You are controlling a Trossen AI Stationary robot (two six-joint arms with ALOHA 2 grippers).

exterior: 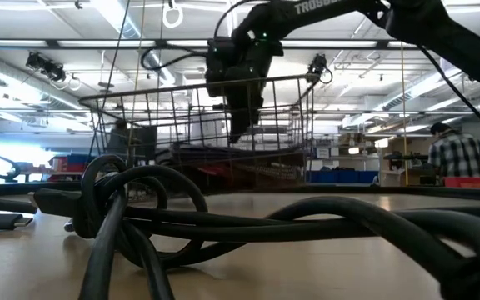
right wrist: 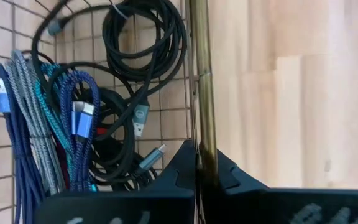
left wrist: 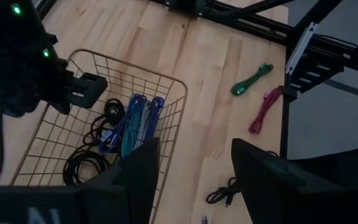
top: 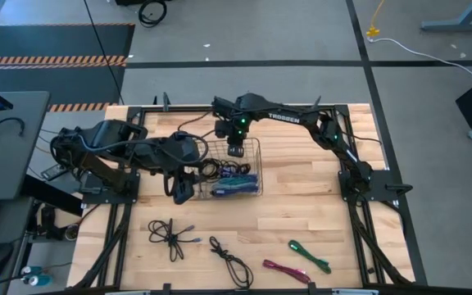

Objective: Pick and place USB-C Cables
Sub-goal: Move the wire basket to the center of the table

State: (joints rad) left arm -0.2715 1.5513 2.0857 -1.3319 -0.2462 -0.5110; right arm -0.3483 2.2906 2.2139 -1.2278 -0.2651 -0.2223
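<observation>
cables in basket, others probably before it

The robot's 2 dark six-joint arms both reach toward the middle of the table from opposite sides. The right arm stretches from its base at the table's right edge across the far side, its wrist bent downward, and the right gripper points down with its 2 dark fingers closed together on a thin brass-coloured wire rim. The left arm runs from its base at the left edge, folded low, and the left gripper points down and toward the near side with its 2 dark fingers partly apart and nothing between them.
</observation>
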